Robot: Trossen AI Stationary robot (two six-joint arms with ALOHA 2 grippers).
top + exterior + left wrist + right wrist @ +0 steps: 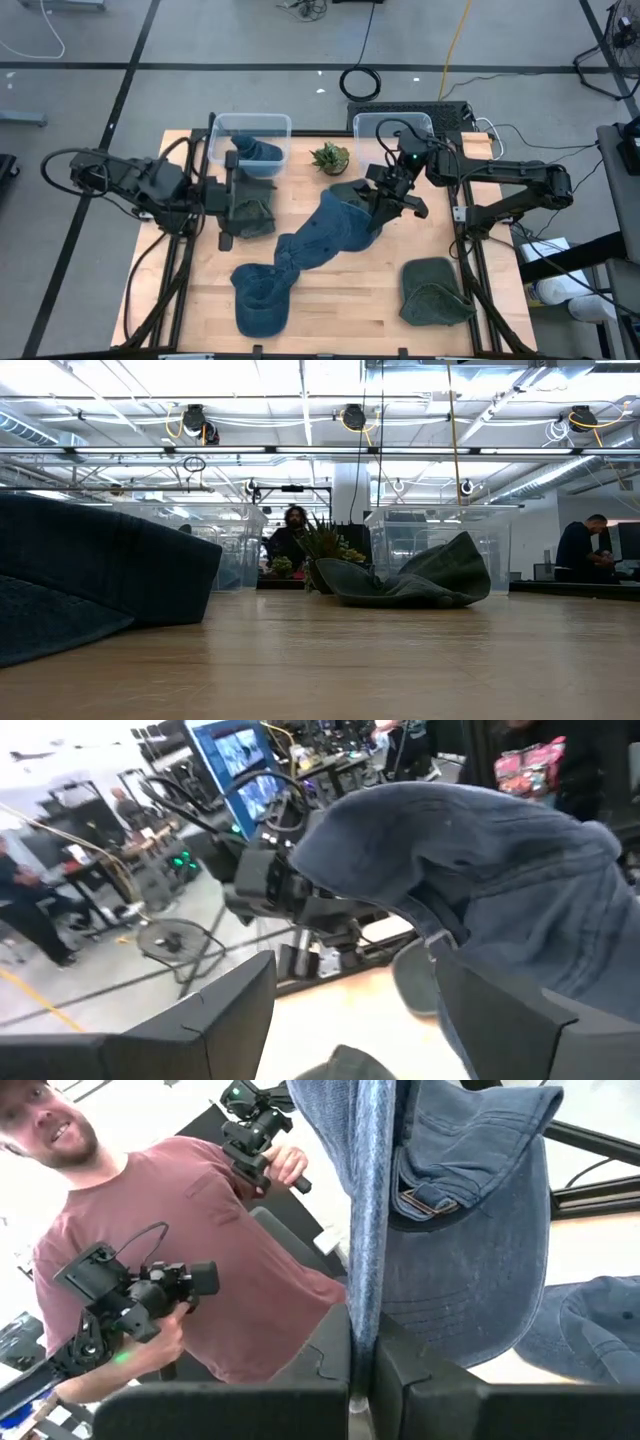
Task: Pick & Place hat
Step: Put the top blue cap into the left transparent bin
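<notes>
My right gripper (383, 203) (362, 1376) is at the table's middle, shut on a blue denim cap (335, 225) (465, 1250) with a back strap and buckle. That cap trails toward one more blue cap, at the near edge. My left gripper (230, 205) (355, 965) is open over a dark green hat (255, 215) in front of the left bin (250, 125). Another blue cap (256, 152) sits inside that bin. In the left wrist view the raised blue cap (470, 850) fills the space ahead of the fingers. My right gripper pinches a folded edge of the blue cap (372, 1280) between its two shut fingers (320, 1370). The cloth runs straight up out of the fingers in the wrist view. The crown and strap (425, 1200) hang beside that edge. The cap's far end lies toward the other cap on the table.
A second clear bin (392, 128) stands at the far edge with a small potted plant (330, 156) between the bins. A green hat (435, 292) lies at the near right; another (415, 578) lies before the right bin. A person (190, 1230) with hand-held controllers stands beyond the table.
</notes>
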